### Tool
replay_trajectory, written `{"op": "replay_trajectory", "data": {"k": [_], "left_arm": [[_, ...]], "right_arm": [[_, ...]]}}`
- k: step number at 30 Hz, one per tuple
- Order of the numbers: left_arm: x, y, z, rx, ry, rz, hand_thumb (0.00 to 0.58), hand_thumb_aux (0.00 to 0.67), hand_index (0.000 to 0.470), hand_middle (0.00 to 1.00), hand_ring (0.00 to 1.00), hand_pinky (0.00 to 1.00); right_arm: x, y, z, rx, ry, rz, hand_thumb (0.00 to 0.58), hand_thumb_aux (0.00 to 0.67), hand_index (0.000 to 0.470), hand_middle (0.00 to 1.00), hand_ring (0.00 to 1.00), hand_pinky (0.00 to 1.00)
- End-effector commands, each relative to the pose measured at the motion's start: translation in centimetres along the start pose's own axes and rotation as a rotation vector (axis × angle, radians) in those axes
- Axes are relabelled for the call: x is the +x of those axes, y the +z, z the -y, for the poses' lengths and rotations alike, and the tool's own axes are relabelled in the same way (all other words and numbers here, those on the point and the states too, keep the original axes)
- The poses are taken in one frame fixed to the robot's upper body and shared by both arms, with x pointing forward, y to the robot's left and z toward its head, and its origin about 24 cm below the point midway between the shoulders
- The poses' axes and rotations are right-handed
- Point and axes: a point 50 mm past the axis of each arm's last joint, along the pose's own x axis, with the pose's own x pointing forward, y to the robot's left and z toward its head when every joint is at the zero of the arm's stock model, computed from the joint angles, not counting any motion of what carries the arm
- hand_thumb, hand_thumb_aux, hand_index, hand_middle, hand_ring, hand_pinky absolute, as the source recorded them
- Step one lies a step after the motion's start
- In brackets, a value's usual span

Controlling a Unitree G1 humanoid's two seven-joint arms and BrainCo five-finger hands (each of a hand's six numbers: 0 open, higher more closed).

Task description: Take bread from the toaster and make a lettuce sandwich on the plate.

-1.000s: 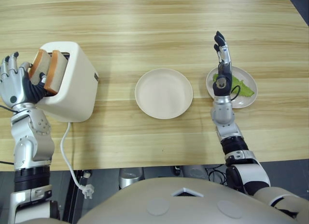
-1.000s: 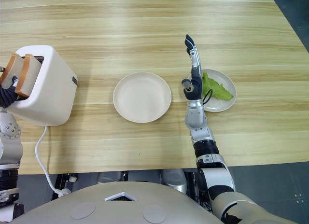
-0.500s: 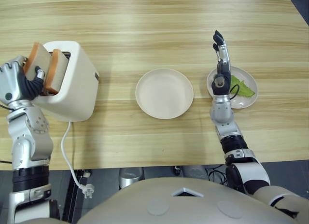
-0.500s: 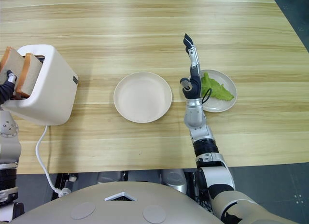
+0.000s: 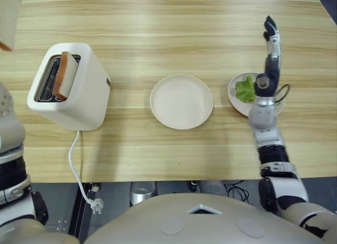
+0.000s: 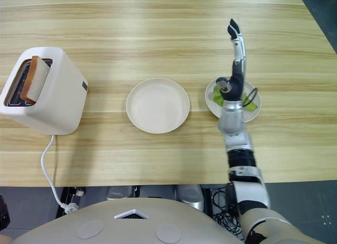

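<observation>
A white toaster (image 5: 79, 97) stands at the table's left, with one slice of bread (image 5: 65, 75) sticking up from its right slot. A second slice of bread (image 5: 7, 18) hangs high in the top left corner, above my left forearm (image 5: 8, 144) at the left edge. The empty cream plate (image 5: 158, 91) sits in the middle. To its right a small plate (image 6: 213, 104) carries a green lettuce leaf (image 5: 245, 89). My right hand (image 5: 270, 54) stands upright over that small plate with its fingers stretched out, open and holding nothing, partly covering the leaf.
The toaster's white cable (image 5: 75, 165) runs over the table's front edge and its plug (image 5: 97, 206) dangles below. Bare wooden table (image 5: 174, 33) spreads behind the plates and between the toaster and the middle plate.
My left hand has pulled one slice out of the toaster and carried it up to the top left corner. My right hand has shifted right, over the lettuce plate.
</observation>
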Motion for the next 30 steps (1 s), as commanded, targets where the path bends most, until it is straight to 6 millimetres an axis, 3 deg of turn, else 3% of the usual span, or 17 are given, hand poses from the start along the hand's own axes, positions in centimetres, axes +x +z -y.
{"op": "replay_trajectory", "data": {"k": [1,5,9,11,16,20,30], "left_arm": [[1.6,3.9,-1.0,-0.066,0.003,0.166,0.580,0.670,0.460,1.00,1.00,1.00],[2.1,9.1,1.6,-0.405,-0.226,0.322,0.580,0.670,0.460,1.00,1.00,1.00],[-0.2,14.9,6.7,-0.765,-0.677,0.488,0.580,0.670,0.460,1.00,1.00,1.00],[-1.8,16.6,9.4,-0.828,-0.877,0.529,0.580,0.670,0.460,1.00,1.00,1.00],[-4.5,18.6,14.5,-0.887,-1.216,0.550,0.580,0.670,0.460,1.00,1.00,1.00],[-6.7,20.3,16.5,-0.869,-1.410,0.673,0.580,0.670,0.460,1.00,1.00,1.00],[-10.3,23.1,19.9,-0.859,-1.511,0.637,0.580,0.670,0.460,1.00,1.00,1.00]], "right_arm": [[-1.4,-2.8,3.2,-0.351,0.083,-0.047,0.000,0.000,0.000,0.00,0.00,0.00],[-3.3,-4.9,5.4,-0.824,0.307,0.078,0.000,0.000,0.000,0.00,0.00,0.00],[-4.8,-7.2,6.8,-0.981,0.436,0.034,0.000,0.000,0.000,0.00,0.00,0.00],[-5.4,-7.9,6.9,-1.034,0.501,0.038,0.000,0.000,0.000,0.00,0.00,0.00],[-6.0,-8.8,6.9,-1.060,0.547,0.014,0.000,0.000,0.000,0.00,0.00,0.00],[-6.6,-9.0,6.4,-1.057,0.573,0.000,0.000,0.000,0.000,0.00,0.00,0.00],[-7.1,-9.5,5.8,-1.039,0.640,-0.041,0.000,0.000,0.000,0.00,0.00,0.00]]}}
